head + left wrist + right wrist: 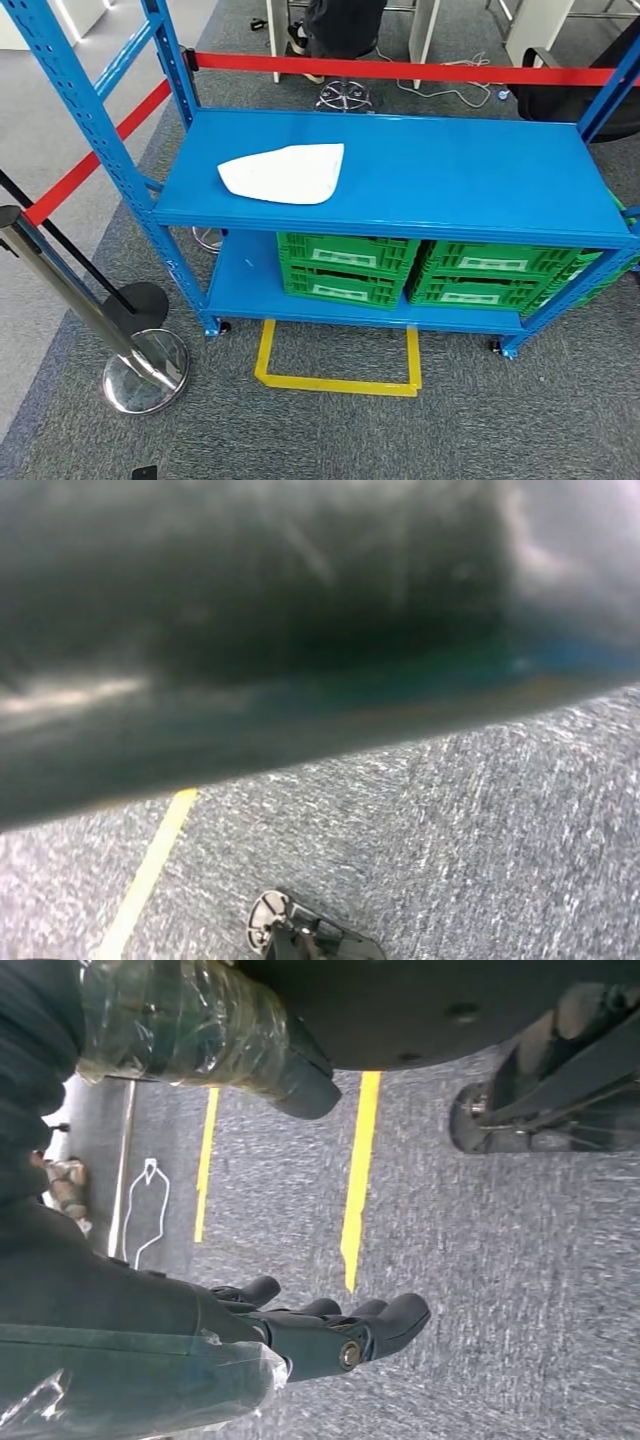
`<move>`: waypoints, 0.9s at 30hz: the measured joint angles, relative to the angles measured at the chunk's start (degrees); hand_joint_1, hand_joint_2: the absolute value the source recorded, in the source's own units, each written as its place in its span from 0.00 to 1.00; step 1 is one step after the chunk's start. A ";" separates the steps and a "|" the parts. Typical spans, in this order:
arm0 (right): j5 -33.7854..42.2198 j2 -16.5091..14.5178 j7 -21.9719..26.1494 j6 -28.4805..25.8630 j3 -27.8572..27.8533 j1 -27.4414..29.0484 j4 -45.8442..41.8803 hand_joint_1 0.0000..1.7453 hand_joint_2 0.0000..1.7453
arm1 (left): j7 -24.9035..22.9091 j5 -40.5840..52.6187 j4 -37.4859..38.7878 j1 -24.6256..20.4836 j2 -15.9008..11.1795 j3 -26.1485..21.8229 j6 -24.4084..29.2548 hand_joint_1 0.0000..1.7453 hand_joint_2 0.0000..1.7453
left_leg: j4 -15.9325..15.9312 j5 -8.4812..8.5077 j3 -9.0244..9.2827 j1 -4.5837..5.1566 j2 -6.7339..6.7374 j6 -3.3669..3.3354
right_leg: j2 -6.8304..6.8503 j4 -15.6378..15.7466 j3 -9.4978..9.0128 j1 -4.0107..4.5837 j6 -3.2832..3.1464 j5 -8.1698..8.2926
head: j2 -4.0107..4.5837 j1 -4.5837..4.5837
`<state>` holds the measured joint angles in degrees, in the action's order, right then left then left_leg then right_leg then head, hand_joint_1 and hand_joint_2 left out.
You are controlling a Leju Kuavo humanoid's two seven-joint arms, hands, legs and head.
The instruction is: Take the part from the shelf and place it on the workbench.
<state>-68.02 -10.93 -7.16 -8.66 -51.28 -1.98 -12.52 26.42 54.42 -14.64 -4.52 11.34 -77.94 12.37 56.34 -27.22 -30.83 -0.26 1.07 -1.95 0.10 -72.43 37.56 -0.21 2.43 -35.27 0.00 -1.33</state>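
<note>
The part [285, 172] is a flat white piece with one pointed end. It lies on the top board of the blue shelf [453, 170], toward the left. In the right wrist view my right hand [317, 1335] hangs over grey carpet, dark fingers [392, 1315] stretched out, the thumb [302, 1080] apart from them and nothing held.
Green crates [347, 268] fill the lower shelf board. A yellow floor marking [336, 380] lies in front of the shelf. A chrome barrier post [143, 370] with red tape [83, 170] stands at the left. A person sits on a stool [343, 40] behind the shelf.
</note>
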 joint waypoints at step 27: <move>2.50 -0.20 -4.31 -0.89 0.97 0.14 0.02 0.00 1.00 | 0.29 -1.24 -0.01 0.40 -0.79 4.05 -1.27 0.00 1.00 | 0.10 0.36 -0.56 0.03 -0.70 0.15 | 0.00 5.30 -2.40 -0.06 -0.29 0.31 | 0.00 -0.43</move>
<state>-65.52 -11.13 -11.47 -9.54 -50.30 -1.83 -12.50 26.71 53.18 -14.66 -4.12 10.55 -73.89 11.10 56.45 -26.86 -31.39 -0.23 0.36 -1.80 0.09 -67.13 35.16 -0.27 2.15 -34.96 0.00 -1.76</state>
